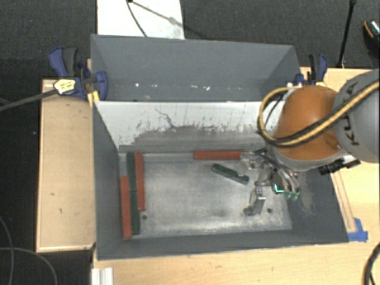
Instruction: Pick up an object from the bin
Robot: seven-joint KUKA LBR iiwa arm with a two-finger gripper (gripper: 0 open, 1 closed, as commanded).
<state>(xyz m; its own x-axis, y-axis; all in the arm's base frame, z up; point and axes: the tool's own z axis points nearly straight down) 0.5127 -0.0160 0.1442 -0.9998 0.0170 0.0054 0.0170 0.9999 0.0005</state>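
The dark green stick (pixel 230 172) lies flat on the floor of the bin (pixel 190 209), just up and left of the fingers (pixel 256 205) and seemingly apart from them. We cannot tell how far they are parted, and we make out nothing gripped. Beyond it, 1 red stick (pixel 217 155) hugs the back wall. Well left of the fingers, red and green sticks (pixel 132 195) line the side wall, so we judge the free-lying green one easier to grasp.

Open bin floor (pixel 190 203) at centre; red and green sticks (pixel 132 195) along left wall, red stick (pixel 217 155) at back.
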